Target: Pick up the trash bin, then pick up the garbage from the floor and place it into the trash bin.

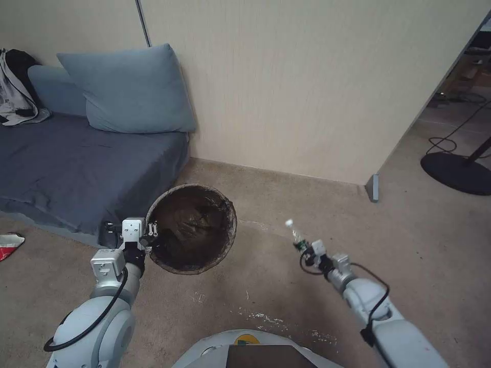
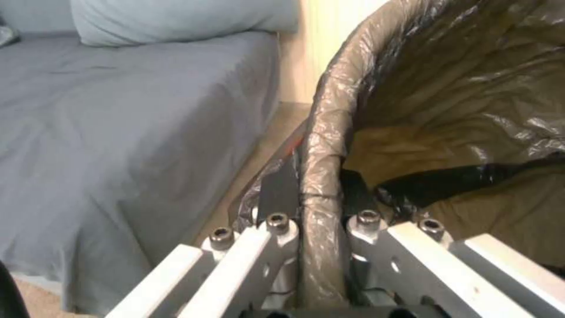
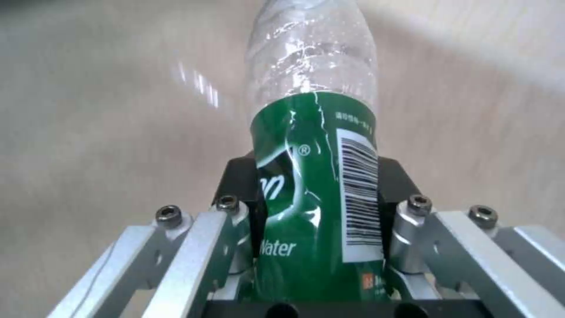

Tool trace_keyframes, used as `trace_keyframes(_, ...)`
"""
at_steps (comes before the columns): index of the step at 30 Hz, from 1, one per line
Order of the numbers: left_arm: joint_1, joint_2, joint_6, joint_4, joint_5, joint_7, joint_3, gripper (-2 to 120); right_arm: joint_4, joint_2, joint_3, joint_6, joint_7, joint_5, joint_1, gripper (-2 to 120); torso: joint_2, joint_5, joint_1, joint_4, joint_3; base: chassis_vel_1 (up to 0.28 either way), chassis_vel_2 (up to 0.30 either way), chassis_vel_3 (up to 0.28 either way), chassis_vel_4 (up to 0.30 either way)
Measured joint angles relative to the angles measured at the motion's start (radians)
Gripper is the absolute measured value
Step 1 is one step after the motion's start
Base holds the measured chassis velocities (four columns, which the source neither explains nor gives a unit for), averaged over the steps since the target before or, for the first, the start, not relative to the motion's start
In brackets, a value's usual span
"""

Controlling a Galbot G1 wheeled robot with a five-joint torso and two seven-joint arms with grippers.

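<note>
Red scrap (image 1: 10,244): lying on the carpet at far left, near the bed (image 1: 76,163); looks like more litter, not yet collected.
Left gripper (image 1: 152,232): closed tight on the left rim of the trash bin (image 1: 192,227); one finger outside (image 2: 280,190), the other inside against the dark bag liner (image 2: 471,88).
Trash bin: held up beside the bed corner, mouth tilted toward the robot, only the brown crumpled liner showing inside.
Right gripper (image 1: 305,250): closed around the green label of the bottle (image 1: 295,235); fingers narrowed just to bottle width, squeezing it a little.
Bottle (image 3: 318,176): in the air, right of the bin and well apart from it, cap end pointing away.
Step in hand: probably carrying the bottle over to the bin.
Doing it well: better to keep the bin steady and the mouth open upward, bring the bottle fully above the opening, release only then; thin plastic may slip or bounce on the rim.
</note>
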Motion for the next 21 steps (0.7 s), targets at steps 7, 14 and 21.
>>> trace_keyframes(7,0.002,0.000,0.002,0.000,0.000,0.000,0.008,3,0.180,-0.071,0.037,-0.027,0.030,0.103,-0.018,28,0.000,0.0000,0.000,0.0002,0.000,0.000,0.000,0.000,0.000)
trace_keyframes(14,-0.002,0.006,0.005,0.002,-0.001,0.001,0.011,3,0.437,-0.118,0.037,-0.113,0.082,0.215,0.029,28,0.000,-0.0002,0.000,0.0003,0.000,0.000,0.000,0.000,0.000)
trace_keyframes(21,-0.012,0.014,0.005,0.012,0.000,0.001,0.019,3,0.541,-0.157,-0.031,-0.190,0.072,0.275,0.125,28,0.000,-0.0003,0.000,0.0002,0.000,0.000,0.000,0.000,0.000)
